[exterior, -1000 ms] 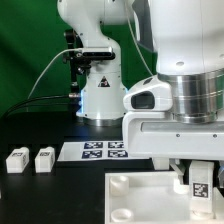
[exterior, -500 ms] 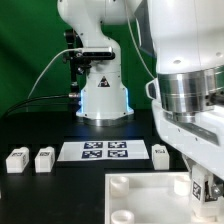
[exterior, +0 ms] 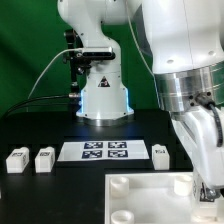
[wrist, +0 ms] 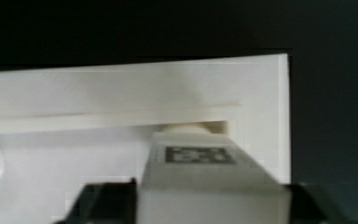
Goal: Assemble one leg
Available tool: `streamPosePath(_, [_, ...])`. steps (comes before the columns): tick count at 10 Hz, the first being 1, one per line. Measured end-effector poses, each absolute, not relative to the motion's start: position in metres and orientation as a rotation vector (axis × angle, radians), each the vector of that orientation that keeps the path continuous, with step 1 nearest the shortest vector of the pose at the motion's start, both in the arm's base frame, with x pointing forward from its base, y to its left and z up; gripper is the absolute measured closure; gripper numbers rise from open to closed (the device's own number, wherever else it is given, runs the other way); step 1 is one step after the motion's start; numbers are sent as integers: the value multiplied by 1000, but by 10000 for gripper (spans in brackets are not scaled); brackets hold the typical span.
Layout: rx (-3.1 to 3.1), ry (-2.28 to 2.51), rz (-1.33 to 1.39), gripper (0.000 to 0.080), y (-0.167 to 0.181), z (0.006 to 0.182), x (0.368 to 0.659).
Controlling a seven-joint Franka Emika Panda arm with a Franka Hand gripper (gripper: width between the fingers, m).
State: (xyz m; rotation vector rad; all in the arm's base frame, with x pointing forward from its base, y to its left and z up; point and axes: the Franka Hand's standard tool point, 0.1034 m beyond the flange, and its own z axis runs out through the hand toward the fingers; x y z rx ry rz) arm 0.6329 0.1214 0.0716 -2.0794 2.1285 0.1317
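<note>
My gripper (exterior: 206, 188) is at the exterior view's lower right, over the near right corner of the large white panel (exterior: 140, 192). In the wrist view the gripper (wrist: 208, 198) is shut on a white leg (wrist: 202, 170) with a black-and-white tag. The dark fingers (wrist: 105, 203) press on both its sides. The leg's far end sits at a corner socket of the panel (wrist: 123, 95). Three more legs lie on the table: two at the exterior view's left (exterior: 17, 160) (exterior: 44, 158) and one beside the marker board (exterior: 160, 152).
The marker board (exterior: 97, 150) lies flat in the middle of the black table. The robot's white base (exterior: 102, 95) stands behind it, with cables running to the exterior view's left. A green backdrop closes the back.
The wrist has turned, almost in place, with the leg in its grip. The leg beside the marker board, hidden a second ago, now shows.
</note>
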Motion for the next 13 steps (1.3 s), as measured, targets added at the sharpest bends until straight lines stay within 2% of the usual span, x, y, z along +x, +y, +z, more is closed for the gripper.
streamPosePath(1, [-2093,2116,130,284,121,72,633])
streamPosePath(2, [-2271,1926,113,284,120,71,632])
streamPosePath(3, [-2466,1673,88,174,118,71,632])
streamPosePath(8, [-2836,969,49,150,117,71,630])
streamPosePath(10, [-2994,490,12,150,113,73,632])
streamPosePath(11, [-2996,459,-3,150,113,73,633])
streamPosePath(12, [-2984,530,1,245,113,73,633])
streamPosePath(13, [-2987,519,1,445,113,73,633])
